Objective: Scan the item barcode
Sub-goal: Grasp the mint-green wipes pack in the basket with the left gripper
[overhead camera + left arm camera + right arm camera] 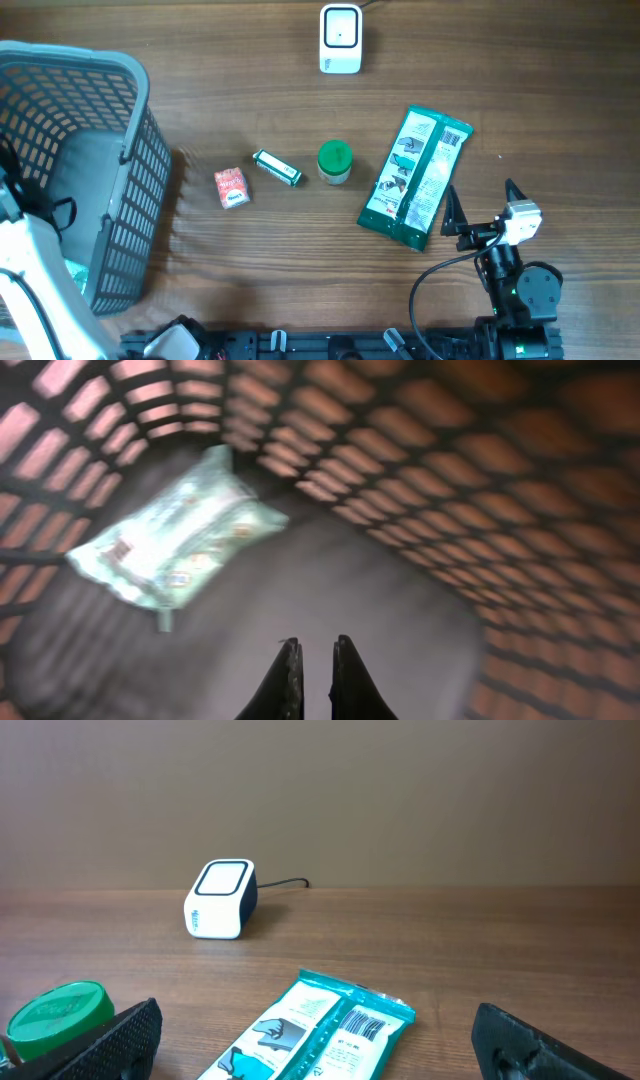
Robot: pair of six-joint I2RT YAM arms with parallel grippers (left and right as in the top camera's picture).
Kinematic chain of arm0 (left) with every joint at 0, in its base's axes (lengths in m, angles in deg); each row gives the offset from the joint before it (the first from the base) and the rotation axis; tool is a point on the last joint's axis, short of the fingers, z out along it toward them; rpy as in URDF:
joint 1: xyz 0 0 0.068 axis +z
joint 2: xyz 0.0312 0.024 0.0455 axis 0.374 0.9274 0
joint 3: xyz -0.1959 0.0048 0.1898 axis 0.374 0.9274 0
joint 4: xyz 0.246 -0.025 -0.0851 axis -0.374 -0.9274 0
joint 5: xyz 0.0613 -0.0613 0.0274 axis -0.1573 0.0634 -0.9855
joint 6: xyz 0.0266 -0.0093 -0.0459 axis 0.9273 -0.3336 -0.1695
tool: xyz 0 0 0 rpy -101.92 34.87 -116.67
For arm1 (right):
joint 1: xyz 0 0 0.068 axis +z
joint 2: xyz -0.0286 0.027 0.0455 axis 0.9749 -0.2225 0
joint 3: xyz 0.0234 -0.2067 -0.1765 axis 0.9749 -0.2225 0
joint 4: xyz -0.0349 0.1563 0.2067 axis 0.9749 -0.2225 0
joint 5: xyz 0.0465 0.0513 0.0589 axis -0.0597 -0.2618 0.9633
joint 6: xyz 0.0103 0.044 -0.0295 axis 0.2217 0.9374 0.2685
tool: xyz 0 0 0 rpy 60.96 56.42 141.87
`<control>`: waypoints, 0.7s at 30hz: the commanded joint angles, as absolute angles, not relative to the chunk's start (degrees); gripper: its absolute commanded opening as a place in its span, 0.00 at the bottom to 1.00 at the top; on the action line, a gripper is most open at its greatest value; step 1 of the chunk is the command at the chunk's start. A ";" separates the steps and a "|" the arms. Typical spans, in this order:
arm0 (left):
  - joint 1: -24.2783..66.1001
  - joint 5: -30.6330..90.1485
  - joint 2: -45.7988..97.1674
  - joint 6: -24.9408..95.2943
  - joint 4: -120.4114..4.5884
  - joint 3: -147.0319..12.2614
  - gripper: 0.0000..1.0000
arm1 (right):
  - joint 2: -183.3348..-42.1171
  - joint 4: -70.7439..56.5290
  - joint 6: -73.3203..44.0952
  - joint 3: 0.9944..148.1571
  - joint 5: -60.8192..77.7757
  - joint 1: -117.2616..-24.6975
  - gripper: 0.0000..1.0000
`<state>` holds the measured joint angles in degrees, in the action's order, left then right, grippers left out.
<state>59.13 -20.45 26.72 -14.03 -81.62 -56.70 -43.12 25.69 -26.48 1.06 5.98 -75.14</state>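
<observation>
The white barcode scanner point(340, 38) stands at the table's far edge, also visible in the right wrist view as the scanner point(222, 898). A teal packet point(415, 177) lies flat with its barcode point(362, 1023) facing up. My right gripper point(480, 202) sits open just in front of that packet point(320, 1035), nothing between its fingers point(120, 1040). My left gripper point(311, 652) is down inside the grey basket point(140, 120), shut on nothing, with a blurred pale green packet point(175, 535) lying on the basket floor ahead of it.
A small red box point(232, 187), a green-and-white tube point(276, 167) and a green-lidded jar point(334, 162) lie in a row mid-table. The jar point(55, 1015) is left of the right gripper. The basket's mesh wall point(480, 470) surrounds the left gripper.
</observation>
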 commanded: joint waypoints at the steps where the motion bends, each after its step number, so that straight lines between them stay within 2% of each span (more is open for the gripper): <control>1: 55.43 -20.16 20.10 -10.86 -79.01 -58.69 0.04 | -42.99 25.99 -26.96 0.99 6.28 -75.06 1.00; 12: 51.32 -13.96 7.71 -8.24 -67.78 -58.69 0.04 | -42.99 25.99 -26.98 0.99 6.26 -75.08 1.00; 13: 51.37 -14.39 7.90 -8.59 -68.37 -58.69 0.11 | -42.99 25.99 -26.98 0.99 6.26 -75.08 1.00; 14: 51.37 -15.40 8.28 -10.10 -69.88 -58.69 0.25 | -42.99 25.99 -26.98 0.99 6.26 -75.08 1.00; 15: 51.37 -19.64 9.06 -16.22 -74.71 -58.69 0.50 | -42.99 25.99 -26.98 0.99 6.28 -75.08 1.00; 16: 51.37 -24.78 10.64 -22.73 -80.19 -58.66 0.88 | -42.99 25.99 -26.98 0.99 6.28 -75.08 1.00; 17: 51.46 -28.14 12.41 -28.77 -84.61 -58.66 1.00 | -42.99 25.99 -26.98 0.99 6.28 -75.08 1.00; 19: 52.83 -30.33 18.13 -39.74 -90.64 -58.66 1.00 | -42.99 25.99 -26.98 0.99 6.28 -75.08 1.00; 21: 54.36 -30.09 23.16 -43.17 -90.80 -58.66 1.00 | -42.99 25.99 -26.98 0.99 6.28 -75.08 1.00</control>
